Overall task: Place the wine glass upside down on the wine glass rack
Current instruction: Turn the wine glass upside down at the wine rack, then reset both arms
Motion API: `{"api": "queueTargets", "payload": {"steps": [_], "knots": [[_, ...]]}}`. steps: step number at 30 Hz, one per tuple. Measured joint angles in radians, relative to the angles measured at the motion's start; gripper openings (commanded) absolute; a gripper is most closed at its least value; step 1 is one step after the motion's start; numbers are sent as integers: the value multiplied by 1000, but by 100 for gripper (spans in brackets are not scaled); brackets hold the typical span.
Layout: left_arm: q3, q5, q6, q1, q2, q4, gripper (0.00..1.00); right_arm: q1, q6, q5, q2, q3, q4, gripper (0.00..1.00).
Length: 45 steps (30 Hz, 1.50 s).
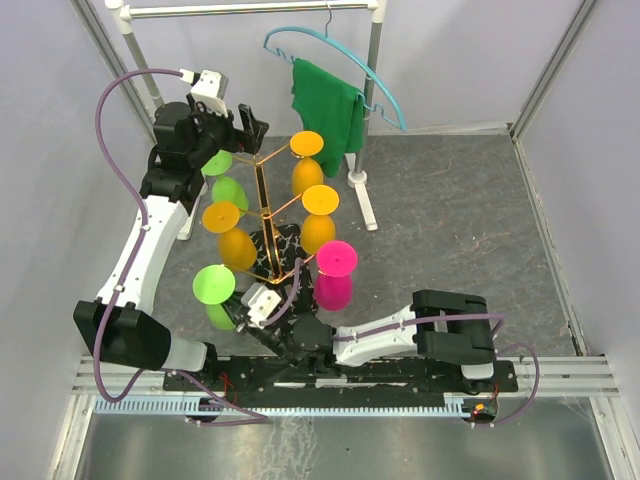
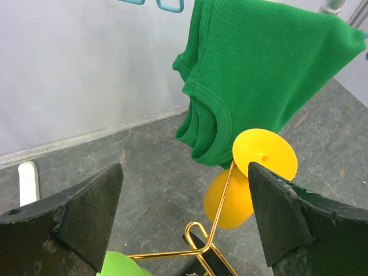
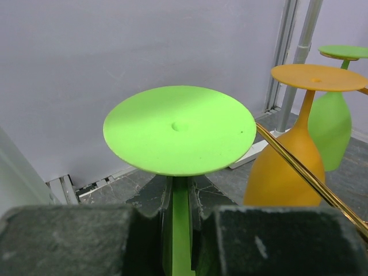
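The wine glass rack is a gold stand on a black marbled base at the table's middle. Several glasses hang on it upside down. My right gripper is shut on the stem of a lime green wine glass held upside down at the rack's near left side. In the right wrist view its round foot is on top, the stem sits between my fingers, and a gold rack arm passes to the right. My left gripper is open and empty over the rack's top at the back left.
Hung glasses: pink, orange, two yellow, green. A white clothes rail stands behind with a teal hanger and a green shirt. Walls close both sides.
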Motion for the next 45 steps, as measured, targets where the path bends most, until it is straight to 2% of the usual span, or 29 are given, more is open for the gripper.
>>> {"api": "queueTargets", "payload": {"steps": [6,8,13,18,21,25,29,36,40,45], "knots": [[-2,0,0,0,0,0,95,11,-3,14,-30,-54,18,24],[-2,0,0,0,0,0,95,20,-10,39,-56,-81,18,32],[-2,0,-5,0,0,1,98,39,-39,93,-92,-105,-34,54],[-2,0,-7,0,0,1,99,76,-84,137,-114,-105,-129,89],[-2,-1,-14,0,0,-2,99,119,-137,185,-127,-105,-175,100],[21,-2,-26,0,1,-39,99,205,-205,291,-151,-105,-255,100],[81,0,-45,0,4,-71,99,270,-193,389,-218,-108,-403,100],[165,-4,-66,0,15,-128,99,365,-15,579,-474,-84,-858,100],[213,-29,-70,0,32,-206,99,439,149,685,-594,25,-1173,100],[255,-67,-76,0,51,-283,99,496,264,798,-617,218,-1489,100]]}}
